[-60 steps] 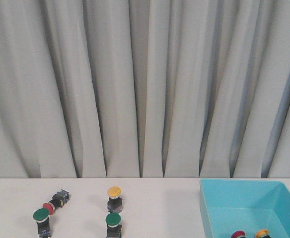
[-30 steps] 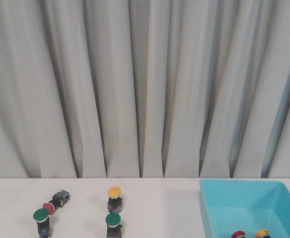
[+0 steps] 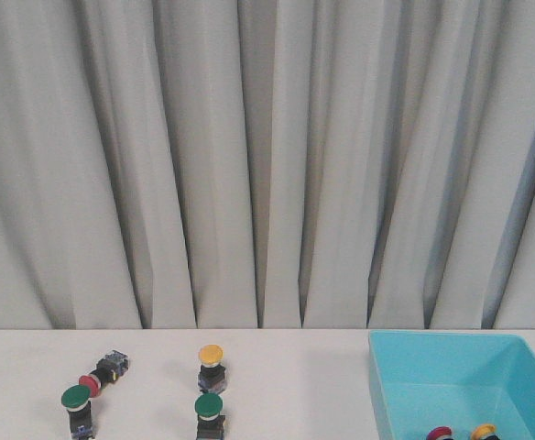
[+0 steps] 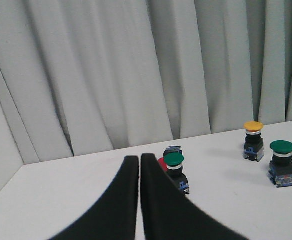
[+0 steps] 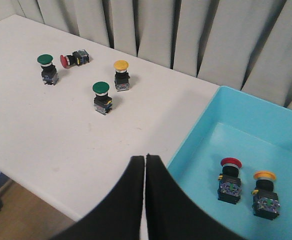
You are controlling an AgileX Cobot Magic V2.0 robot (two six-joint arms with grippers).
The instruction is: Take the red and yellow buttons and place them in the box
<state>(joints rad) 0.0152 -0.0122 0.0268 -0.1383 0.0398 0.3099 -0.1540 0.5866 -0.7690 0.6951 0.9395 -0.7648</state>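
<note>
I see a yellow button upright on the counter, a red button lying on its side nearby. Turquoise box at right holds one red and one yellow, both lying on their sides.

Bright, even, soft light; faint shadows, slightly soft focus.
</note>
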